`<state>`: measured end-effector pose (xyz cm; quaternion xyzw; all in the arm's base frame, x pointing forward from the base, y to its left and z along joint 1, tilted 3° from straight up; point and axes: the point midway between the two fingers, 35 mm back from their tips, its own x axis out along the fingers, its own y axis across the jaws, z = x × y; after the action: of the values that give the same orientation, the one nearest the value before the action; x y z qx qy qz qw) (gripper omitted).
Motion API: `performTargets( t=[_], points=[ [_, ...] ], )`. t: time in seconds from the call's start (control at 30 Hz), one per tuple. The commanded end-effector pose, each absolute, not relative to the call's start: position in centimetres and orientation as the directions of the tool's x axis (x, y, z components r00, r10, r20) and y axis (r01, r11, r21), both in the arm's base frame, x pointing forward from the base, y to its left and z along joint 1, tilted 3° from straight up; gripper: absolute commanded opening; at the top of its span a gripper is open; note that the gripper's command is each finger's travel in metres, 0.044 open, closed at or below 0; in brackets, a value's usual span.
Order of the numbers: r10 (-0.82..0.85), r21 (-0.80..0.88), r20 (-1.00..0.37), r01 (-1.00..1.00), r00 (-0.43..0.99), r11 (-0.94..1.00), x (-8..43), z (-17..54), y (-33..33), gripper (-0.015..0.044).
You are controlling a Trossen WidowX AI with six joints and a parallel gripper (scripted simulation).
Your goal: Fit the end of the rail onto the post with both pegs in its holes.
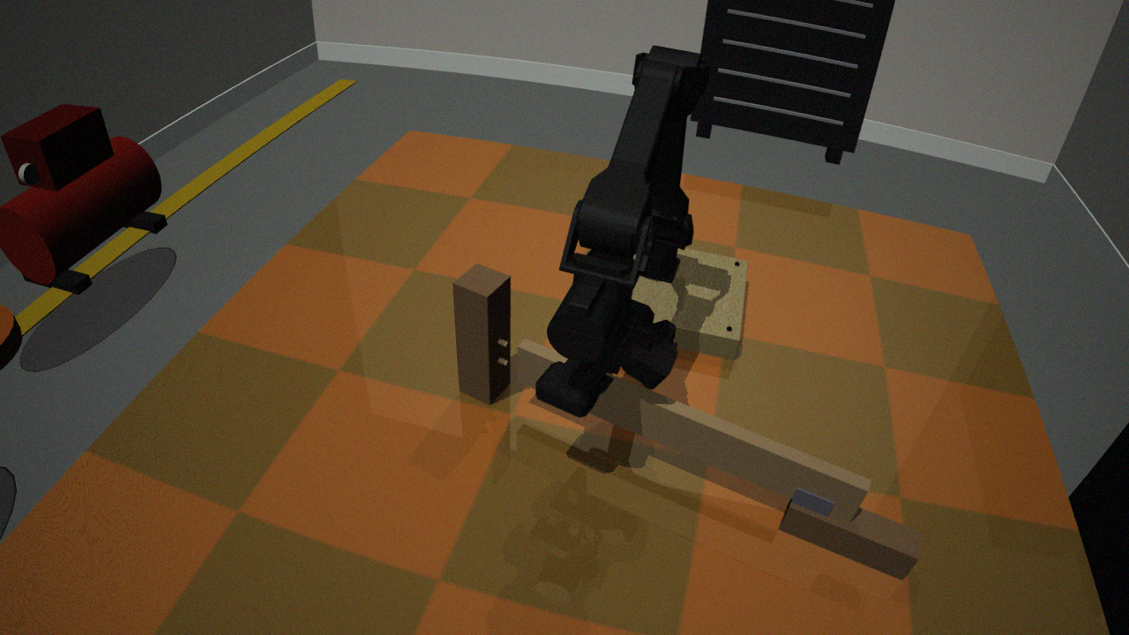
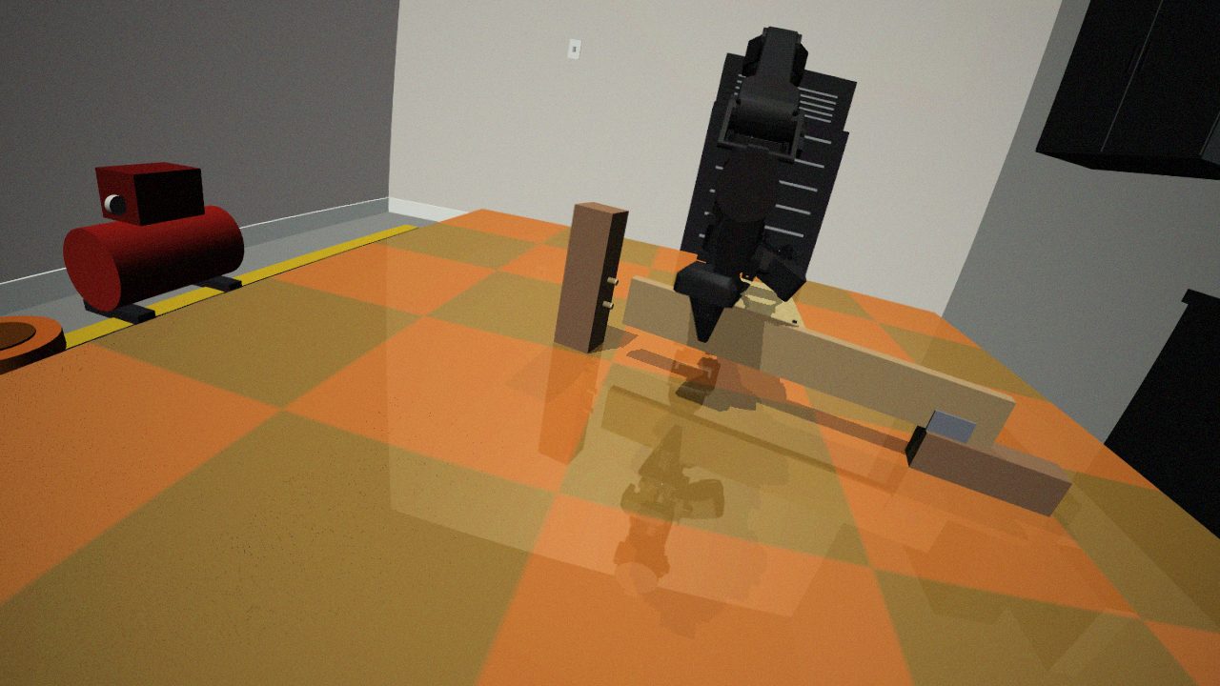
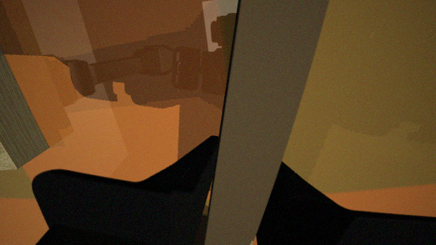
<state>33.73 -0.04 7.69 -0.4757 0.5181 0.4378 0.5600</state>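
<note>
The long wooden rail is off the table along its length and looks close to level. My gripper is shut on it near the post end, one finger on each side. The brown post stands upright. Its upper peg and lower peg show outside the rail, with a small gap before the rail's end. The far end sits in the bracket on the footboard block. The rail's holes are hidden.
A pale board lies behind the rail, under the arm; its edge shows at the left of the wrist view. A red compressor stands on the floor far left. A dark slatted rack is at the back.
</note>
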Motion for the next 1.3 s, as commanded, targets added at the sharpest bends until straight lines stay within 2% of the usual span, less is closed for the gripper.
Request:
performTargets(
  t=[0.0, 1.27],
  points=[
    [0.001, -0.086, -0.996, -0.983, 0.088, 0.164, 33.86, 7.84, -0.14, 0.0000],
    [0.001, -0.086, -0.996, -0.983, 0.088, 0.164, 33.71, 7.68, 0.23, 0.0000]
  ],
)
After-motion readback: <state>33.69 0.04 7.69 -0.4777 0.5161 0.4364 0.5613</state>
